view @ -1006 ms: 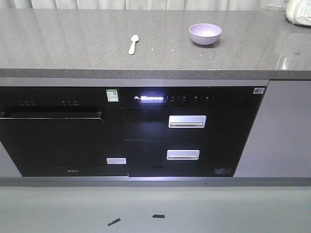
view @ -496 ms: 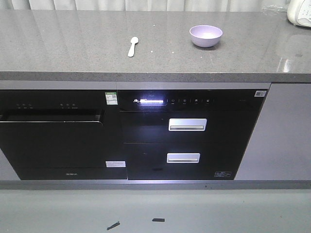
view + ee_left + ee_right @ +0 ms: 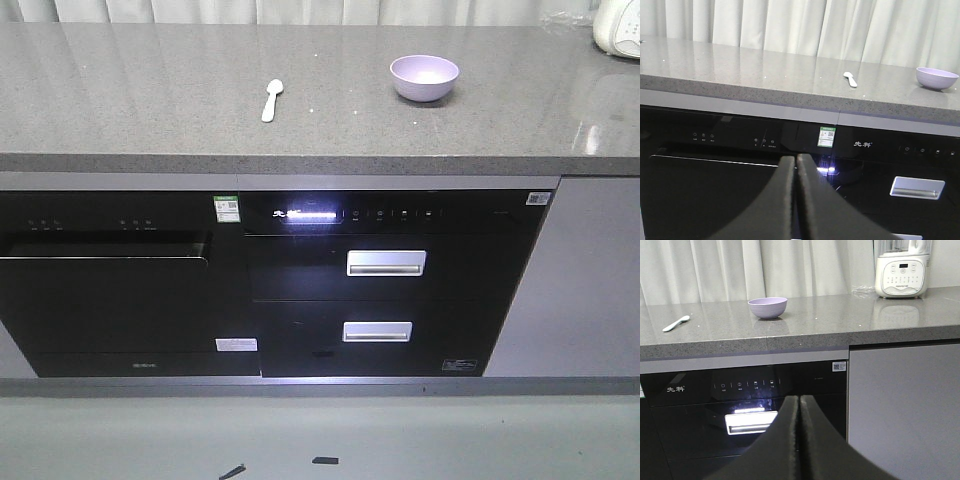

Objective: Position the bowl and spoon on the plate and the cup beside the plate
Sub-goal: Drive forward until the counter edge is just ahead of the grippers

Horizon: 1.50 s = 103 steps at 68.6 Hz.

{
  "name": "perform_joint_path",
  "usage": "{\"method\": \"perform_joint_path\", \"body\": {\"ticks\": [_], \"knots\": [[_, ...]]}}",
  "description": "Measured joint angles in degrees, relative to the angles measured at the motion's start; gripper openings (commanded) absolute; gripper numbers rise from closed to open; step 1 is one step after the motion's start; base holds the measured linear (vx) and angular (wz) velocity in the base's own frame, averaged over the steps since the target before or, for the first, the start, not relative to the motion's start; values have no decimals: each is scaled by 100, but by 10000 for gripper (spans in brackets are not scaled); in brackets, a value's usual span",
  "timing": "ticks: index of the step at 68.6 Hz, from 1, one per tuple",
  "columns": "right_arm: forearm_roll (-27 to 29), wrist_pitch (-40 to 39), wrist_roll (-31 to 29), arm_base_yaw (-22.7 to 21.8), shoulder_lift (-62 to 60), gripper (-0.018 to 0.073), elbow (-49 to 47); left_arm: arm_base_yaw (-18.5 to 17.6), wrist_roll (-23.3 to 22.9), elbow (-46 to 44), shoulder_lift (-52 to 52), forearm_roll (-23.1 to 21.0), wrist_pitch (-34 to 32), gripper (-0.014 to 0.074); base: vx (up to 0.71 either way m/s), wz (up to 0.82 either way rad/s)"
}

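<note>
Looking across the grey bench [image 3: 120,90] from the front, we find the bowl [image 3: 424,77] standing upright toward the right part of the top, mouth up. The spoon [image 3: 271,100] lies flat well to the left of it, with its scoop toward the back and its handle toward the front edge. The two are well apart, and each touches only the bench.

Our left hand [image 3: 795,159] shows in its wrist view as two dark fingers closed against each other, with only a thin seam between them and nothing held. It hangs below the bench edge, in front of the black unit [image 3: 110,290] on the left. From there the spoon and the bowl lie far off to the upper right.

Our right hand [image 3: 799,399] looks the same: fingers pressed together, gripping nothing. It is low in front of the black drawer unit [image 3: 386,300], whose display [image 3: 305,213] glows white above two silver handles [image 3: 386,262]. In that view the bowl sits above and a little left of the hand, and the spoon is near the left border.

A green label [image 3: 229,209] sits between the two black fronts. A white appliance [image 3: 902,270] stands at the far right of the bench, against pale curtains [image 3: 790,25]. A plain grey door [image 3: 590,270] closes the cabinet on the right.
</note>
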Motion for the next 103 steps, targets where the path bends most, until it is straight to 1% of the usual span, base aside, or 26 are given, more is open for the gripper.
{"method": "perform_joint_path", "body": {"ticks": [103], "knots": [[0, 0, 0, 0, 0, -1, 0, 0, 0, 0, 0, 0, 0, -6, 3, -1]]}}
